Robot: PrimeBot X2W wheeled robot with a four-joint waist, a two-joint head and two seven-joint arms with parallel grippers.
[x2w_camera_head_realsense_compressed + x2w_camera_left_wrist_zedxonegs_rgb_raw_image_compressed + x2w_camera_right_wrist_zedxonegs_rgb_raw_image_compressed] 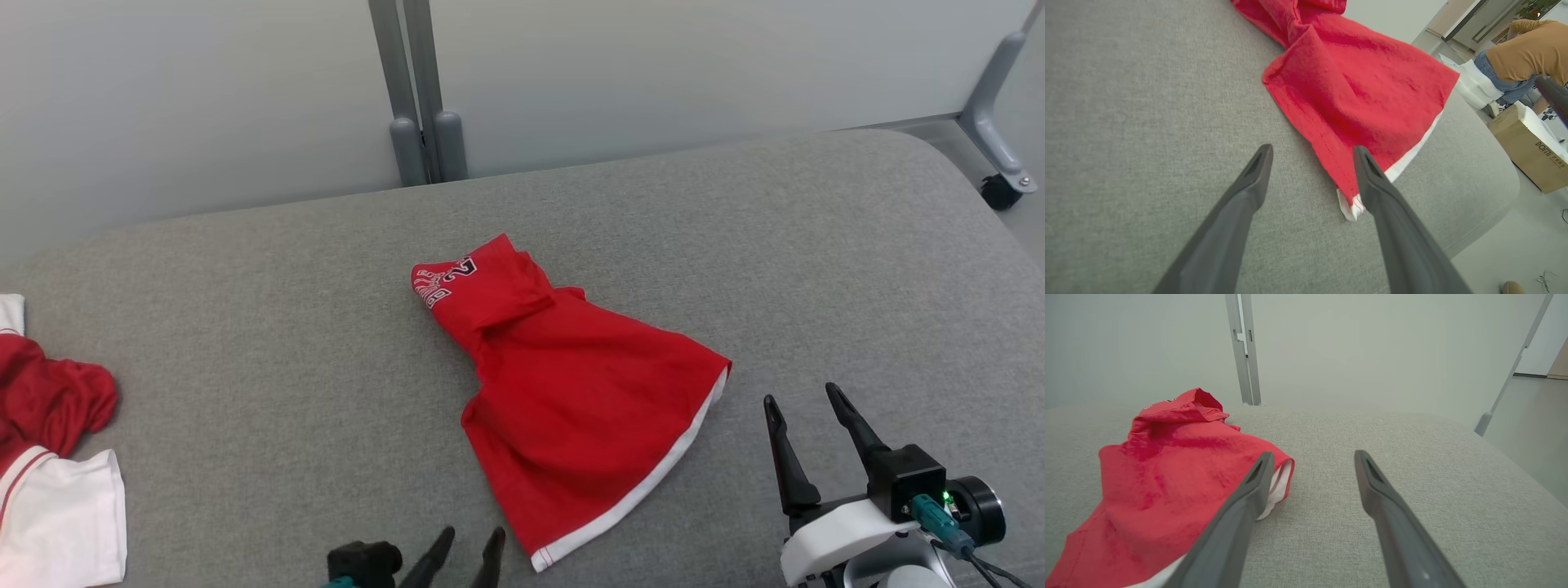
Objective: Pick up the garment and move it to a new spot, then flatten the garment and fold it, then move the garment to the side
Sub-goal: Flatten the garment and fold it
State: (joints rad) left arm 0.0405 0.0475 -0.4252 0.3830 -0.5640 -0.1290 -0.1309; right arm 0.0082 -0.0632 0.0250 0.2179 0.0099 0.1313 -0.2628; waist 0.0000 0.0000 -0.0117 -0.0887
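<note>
Two grippers, both with jaws spread wide and nothing in them. Garment (pixel 571 392) is red, probably shorts, and lies near the middle of the grey cushion (pixel 245 327). It's bunched at one end, not flat yet.

Key geometry, head view:
- Long axis runs roughly 11 to 5 o'clock.
- The printed, crumpled end sits at 11.
- The white-trimmed hem is the wide end at 5. That edge itself runs 1 to 7 o'clock, facing us.

Left gripper (pixel 473 532) sits low at 6 o'clock of the picture, fingers pointing to 12. The hem's near corner lies just beside it, at about 3 o'clock. In the left wrist view that corner sits between the two fingers, tucked against the right-hand one. We cannot tell whether that finger touches the cloth or hangs just above it.

Right gripper (pixel 801 394) is at 4 o'clock of the picture, forearm low, fingers tilted toward 11. The hem's far corner is near it at about 10 o'clock, apart from the tips. In the right wrist view the corner sits just behind the left-hand finger.

Our read:
- The arms bracket the hem, one per corner, and the left is nearer.
- Left needs a small nudge toward 3.
- Right needs a short reach toward 10 before closing.
- Risk is pinching only the top layer.

Pile of red and white clothes (pixel 49 441) at 9 o'clock is well apart.
</note>
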